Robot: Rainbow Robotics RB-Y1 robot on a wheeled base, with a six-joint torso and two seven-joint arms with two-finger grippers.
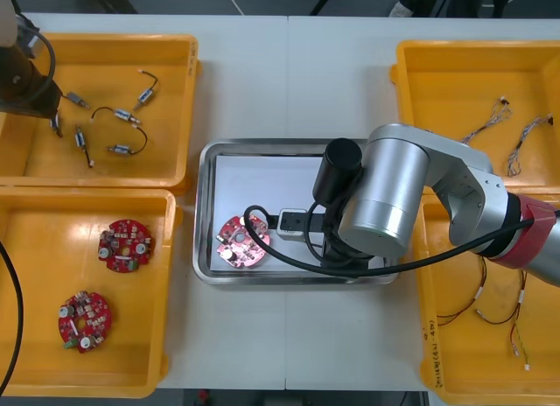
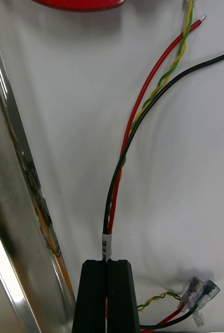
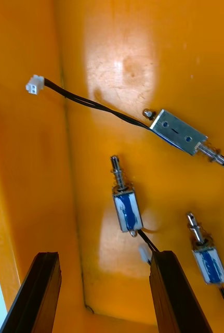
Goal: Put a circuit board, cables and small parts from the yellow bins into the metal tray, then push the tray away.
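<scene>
My right gripper [image 2: 107, 263] is shut on a cable [image 2: 127, 140] of red, black and twisted yellow-green wires, low over the white floor of the metal tray [image 1: 206, 205]. The cable's bare ends point away from the fingers, and its clear connectors [image 2: 200, 294] lie beside them. A round red circuit board [image 1: 242, 242] lies in the tray's left part. Over the far left yellow bin [image 1: 175, 56], my left gripper [image 3: 105, 255] hangs open above several small metal parts; one blue-wrapped part [image 3: 127, 205] lies just beyond the gap between its fingers. In the front view the left gripper [image 1: 54, 117] is at that bin's left side.
Two more circuit boards [image 1: 125, 245] [image 1: 84, 319] lie in the near left bin [image 1: 166, 336]. The right bins hold thin cables [image 1: 507, 130] [image 1: 490, 310]. My right arm's silver joint [image 1: 394, 196] covers the tray's right half. The tray's shiny wall [image 2: 18, 208] runs close beside the right fingers.
</scene>
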